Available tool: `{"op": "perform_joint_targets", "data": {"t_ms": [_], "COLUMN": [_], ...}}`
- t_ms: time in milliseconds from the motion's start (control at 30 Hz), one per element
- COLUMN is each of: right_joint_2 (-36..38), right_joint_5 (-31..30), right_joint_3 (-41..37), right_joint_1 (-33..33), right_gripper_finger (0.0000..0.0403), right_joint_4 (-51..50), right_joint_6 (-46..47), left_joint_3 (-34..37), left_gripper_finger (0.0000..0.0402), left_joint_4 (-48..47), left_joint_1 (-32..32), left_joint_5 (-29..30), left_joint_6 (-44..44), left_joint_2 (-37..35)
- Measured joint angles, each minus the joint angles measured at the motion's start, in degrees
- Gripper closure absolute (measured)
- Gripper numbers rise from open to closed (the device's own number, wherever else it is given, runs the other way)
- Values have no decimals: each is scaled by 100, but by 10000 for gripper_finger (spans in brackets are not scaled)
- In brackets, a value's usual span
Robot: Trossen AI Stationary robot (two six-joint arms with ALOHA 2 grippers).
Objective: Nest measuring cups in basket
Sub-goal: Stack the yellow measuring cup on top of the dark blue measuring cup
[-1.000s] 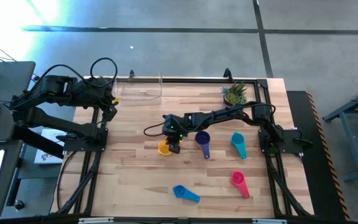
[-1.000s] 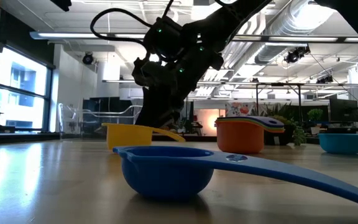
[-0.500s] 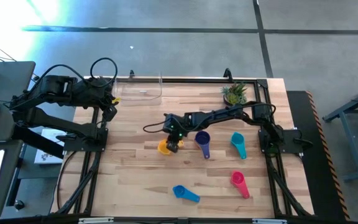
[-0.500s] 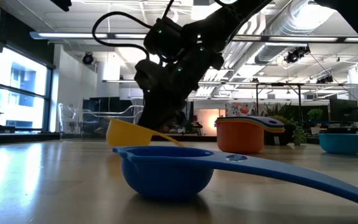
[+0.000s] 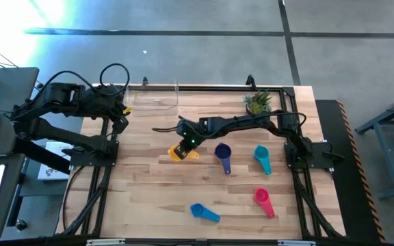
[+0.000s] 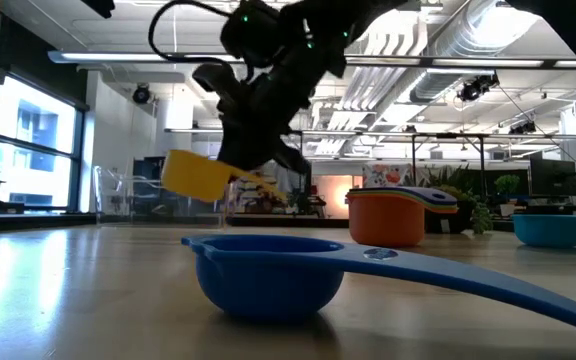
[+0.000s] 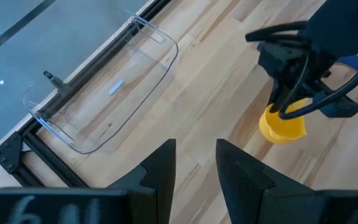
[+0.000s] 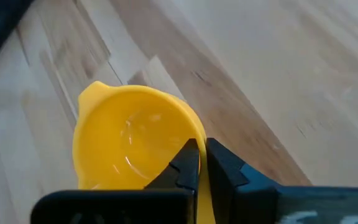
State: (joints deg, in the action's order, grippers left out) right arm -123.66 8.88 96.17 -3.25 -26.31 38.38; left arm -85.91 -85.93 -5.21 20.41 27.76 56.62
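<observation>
My right gripper (image 5: pixel 184 146) hangs over the table's middle, shut on a yellow measuring cup (image 5: pixel 178 154) that is lifted off the wood (image 6: pixel 196 173). The clear basket (image 5: pixel 152 98) stands on the table at the far edge, left of centre. A purple cup (image 5: pixel 222 152) sits nested in an orange cup (image 6: pixel 398 218) just right of the gripper. Teal (image 5: pixel 262 158), pink (image 5: pixel 263 199) and blue (image 5: pixel 202 212) cups lie on the table. My left gripper (image 7: pixel 196 167) waits high at the far left, open and with nothing in it. My right gripper pinches the yellow cup's rim between its two fingers (image 8: pixel 184 167), one inside the bowl and one outside. The fingers slant down from the table's right side. The cup is clear of the table and tilted.
A small potted plant (image 5: pixel 258 102) stands at the far right. Black frame rails run along the table's left, right and far edges. Bare wood lies between the yellow cup and the basket.
My right gripper has risen and rolled about its own axis, drifting a little toward the far edge. The yellow cup, which stood flat on the table, first tipped and is now lifted clear and tilted.
</observation>
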Motion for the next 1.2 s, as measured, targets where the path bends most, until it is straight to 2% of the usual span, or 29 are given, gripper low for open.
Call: {"op": "perform_joint_targets", "data": {"t_ms": [333,567,1033,1200], "right_joint_2": [0,6,860,1184], "right_joint_5": [-712,-1347,-2928,-3585], "right_joint_3": [981,1563,1743,1743], "right_joint_1": [112,450,1195,1435], "right_gripper_finger": [398,398,398,398], "right_joint_4": [-1166,-2096,-4192,-5520], "right_joint_6": [798,1392,3156,4348], "left_joint_3": [0,2,2,2], "left_gripper_finger": [298,298,298,298], "left_joint_4": [0,0,2,0], "left_joint_1": [-1,1,-1,-1], "left_joint_5": [0,180,301,298], "left_joint_6": [-712,-1000,-1252,-1247], "left_joint_2": [-6,-52,-245,-301]}}
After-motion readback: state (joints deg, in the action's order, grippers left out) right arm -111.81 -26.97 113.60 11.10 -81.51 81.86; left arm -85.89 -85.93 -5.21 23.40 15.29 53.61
